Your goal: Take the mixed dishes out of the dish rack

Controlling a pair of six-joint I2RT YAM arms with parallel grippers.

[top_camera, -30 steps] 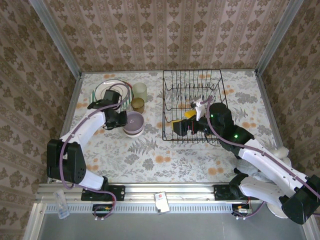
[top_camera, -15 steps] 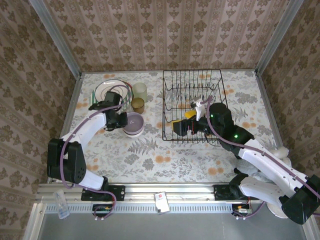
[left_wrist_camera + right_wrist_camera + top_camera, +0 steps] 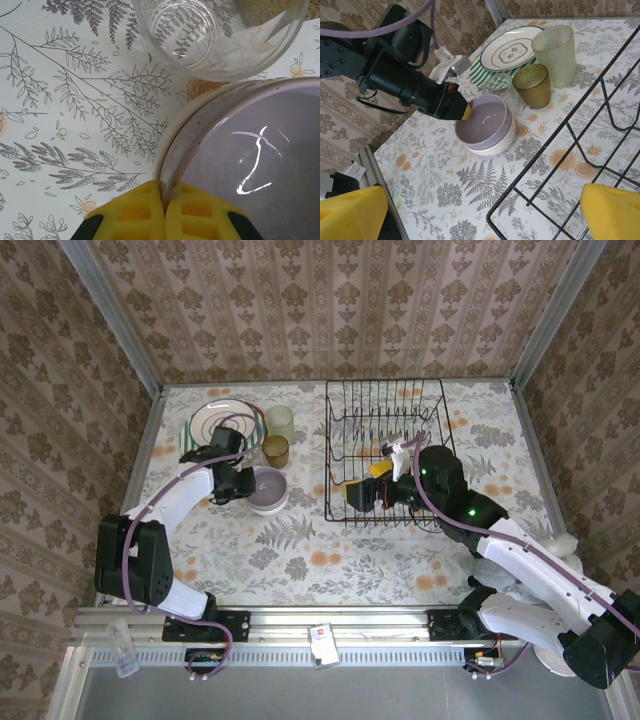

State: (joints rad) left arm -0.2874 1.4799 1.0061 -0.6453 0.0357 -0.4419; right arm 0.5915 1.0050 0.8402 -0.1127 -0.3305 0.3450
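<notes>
A lavender bowl (image 3: 269,486) sits nested in a cream ribbed bowl (image 3: 500,144) on the floral table, left of the black wire dish rack (image 3: 388,448). My left gripper (image 3: 164,189) is shut on the lavender bowl's (image 3: 260,150) near rim, its yellow fingers (image 3: 132,210) pinching the edge; the right wrist view shows that gripper (image 3: 465,111) at the bowl's (image 3: 484,121) left rim. My right gripper (image 3: 482,215) is open wide with nothing between its fingers, high above the rack's near-left corner (image 3: 560,170). From above, the right gripper (image 3: 363,488) is over the rack's front left.
Behind the bowl stand a clear glass (image 3: 215,35), an amber cup (image 3: 532,85) and a pale-green cup (image 3: 555,47). A cream ringed plate (image 3: 512,47) lies on a green-striped plate (image 3: 485,67) at the back left. Patterned walls close the table in.
The left wrist has shifted slightly, still pinching the bowl's rim. The bowl stays in place and the right arm has not moved.
</notes>
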